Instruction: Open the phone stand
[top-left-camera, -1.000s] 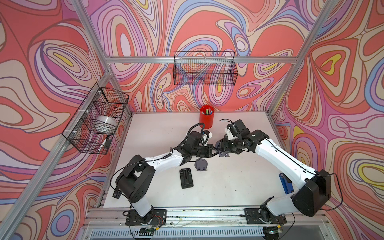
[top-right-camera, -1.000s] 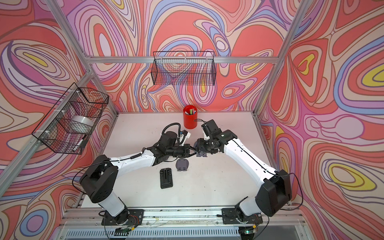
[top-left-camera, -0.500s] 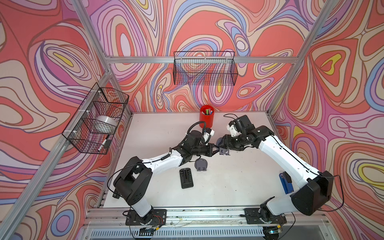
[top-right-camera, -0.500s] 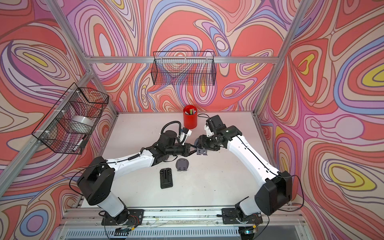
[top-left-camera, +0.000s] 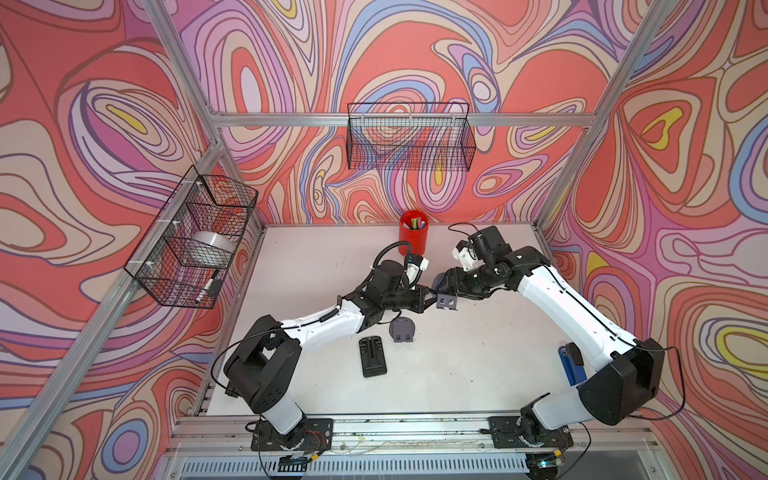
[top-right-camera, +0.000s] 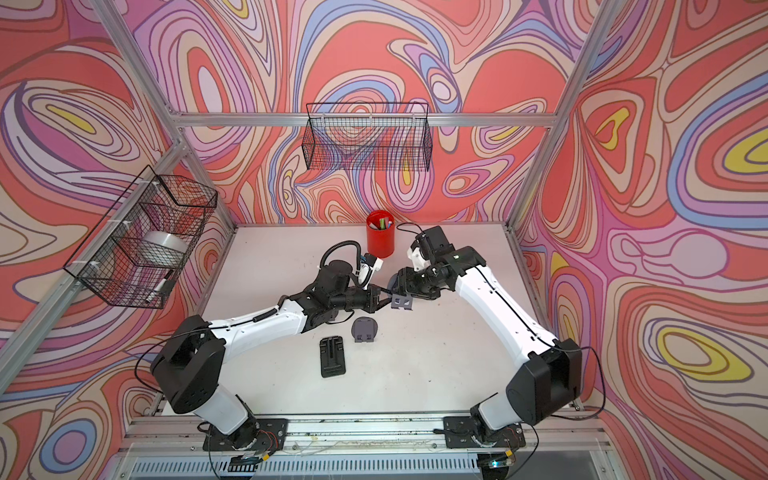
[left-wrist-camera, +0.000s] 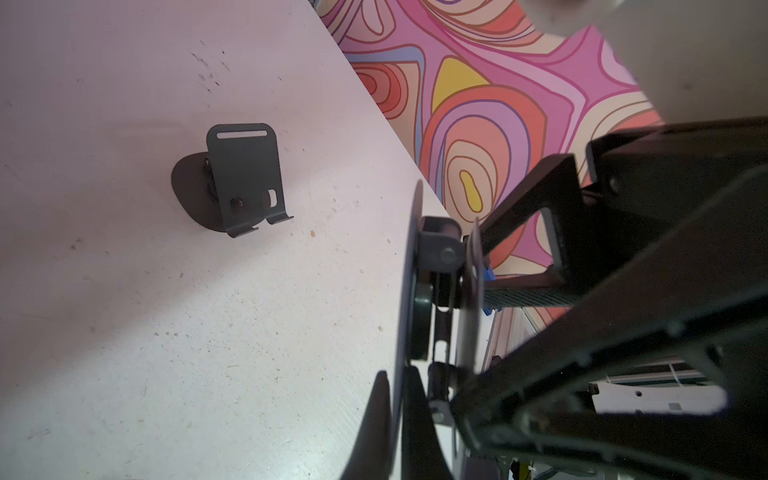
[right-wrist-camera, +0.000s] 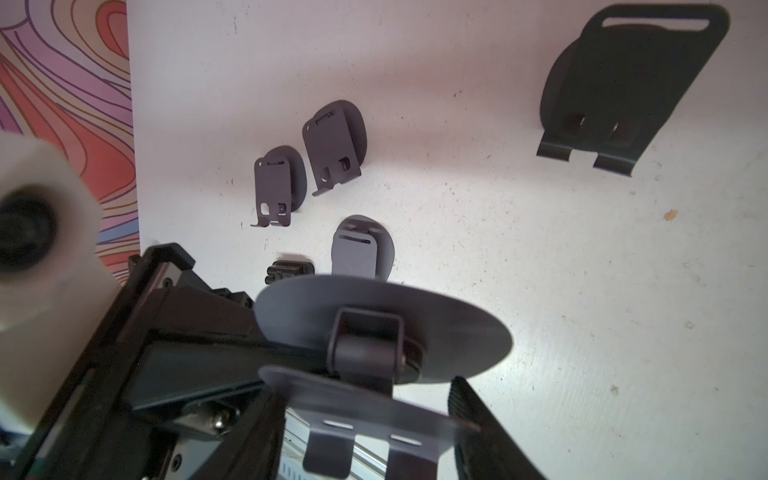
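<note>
Swirling red, pink and purple walls are boxing in the white surface (top-left-camera: 478, 353) where I am working. I am holding the phone stand (top-left-camera: 446, 302) in the air above the middle of that surface, between my two arms. Both top views are showing it there (top-right-camera: 402, 302).

My left gripper (top-left-camera: 432, 296) is clamping tight on the rim of the stand's round base (right-wrist-camera: 374, 316). In the left wrist view, that rim is running edge-on between my two left fingers (left-wrist-camera: 376, 415). My right gripper (top-left-camera: 451, 291) is closing across the width of the flat plate (right-wrist-camera: 365, 415), its jaws standing partway apart. One ribbed finger (right-wrist-camera: 478, 415) is pressing against the plate's side edge. The base and the plate are standing a little apart and roughly parallel, with the hinge arm (left-wrist-camera: 440, 249) joining them.

A second grey stand (top-left-camera: 401, 330) is lying on the surface just in front of the held one. A flat black holder (top-left-camera: 372, 356) is lying near it, a bit closer to the front edge. The right wrist view is also picking up a group of three more grey stands (right-wrist-camera: 276, 191) farther off on the surface.

A red cup (top-left-camera: 412, 239) with pens in it is standing at the middle of the back edge. A blue object (top-left-camera: 567, 368) is sitting at the right edge, partly behind my right arm, and I cannot tell what it is.

One wire basket (top-left-camera: 409, 137) is hanging on the back wall. Another wire basket (top-left-camera: 195, 241) is hanging on the left wall, holding a roll of tape (top-left-camera: 208, 245) and a marker (top-left-camera: 208, 286).
</note>
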